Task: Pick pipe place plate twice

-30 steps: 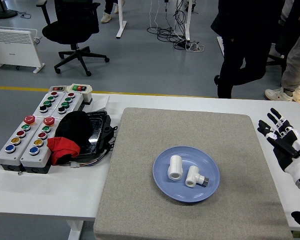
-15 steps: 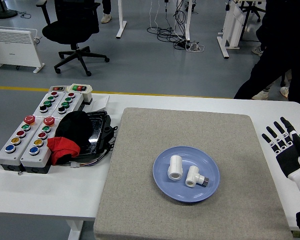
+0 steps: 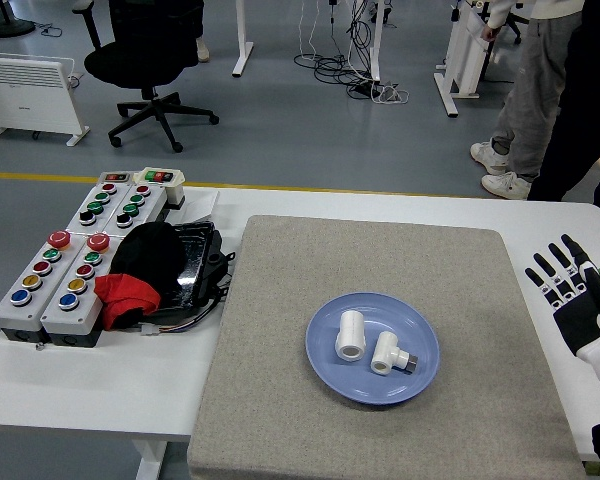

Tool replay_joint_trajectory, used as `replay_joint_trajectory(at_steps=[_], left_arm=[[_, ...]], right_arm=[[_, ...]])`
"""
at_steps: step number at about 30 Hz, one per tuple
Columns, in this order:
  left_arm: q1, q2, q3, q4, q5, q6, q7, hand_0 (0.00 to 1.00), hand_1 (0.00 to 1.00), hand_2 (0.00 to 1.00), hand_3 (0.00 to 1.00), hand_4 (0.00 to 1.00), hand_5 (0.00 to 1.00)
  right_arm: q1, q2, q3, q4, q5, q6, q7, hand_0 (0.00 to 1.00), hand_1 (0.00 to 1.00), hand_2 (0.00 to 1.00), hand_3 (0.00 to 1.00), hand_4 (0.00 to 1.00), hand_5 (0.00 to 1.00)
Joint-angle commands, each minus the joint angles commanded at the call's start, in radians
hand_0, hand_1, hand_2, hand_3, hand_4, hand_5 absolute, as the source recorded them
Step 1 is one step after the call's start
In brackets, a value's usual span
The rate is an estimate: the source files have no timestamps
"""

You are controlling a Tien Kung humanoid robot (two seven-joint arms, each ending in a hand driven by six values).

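Since a second ago the right hand [image 3: 576, 298] has drawn back toward the table's right edge and turned its palm more to the camera, and since half a second ago it is barely shifting. Behind the table, people are walking across the floor; nothing on the table is changing.

The hand is hanging with its fingers [image 3: 552, 275] spread and gripping nothing. The left hand is not showing.

Both pipes are lying on the plate [image 3: 327, 368], well to the hand's left and a little nearer the table's front edge. The straight pipe [image 3: 349, 334] is lying on its side; the elbow pipe [image 3: 387, 354] is lying just beside it, on the side closer to the hand, perhaps touching.

With two pipes on the plate, the task is looking finished or nearly so. The risk from here is a needless reach back: fingers sweeping in from the right could be knocking the elbow pipe into the straight one, shifting it or rolling either off the plate onto the mat [image 3: 280, 400].
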Motion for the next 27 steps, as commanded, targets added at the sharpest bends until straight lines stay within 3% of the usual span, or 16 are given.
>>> replay_joint_trajectory(at_steps=[27], left_arm=[[0.008, -0.002, -0.003, -0.001, 0.011, 0.003, 0.0, 0.733, 0.742, 0.702, 0.646, 0.401, 0.998]], right_arm=[[-0.003, 0.0, -0.003, -0.007, -0.003, -0.024, 0.017, 0.854, 0.81, 0.889, 0.842, 0.646, 0.622]])
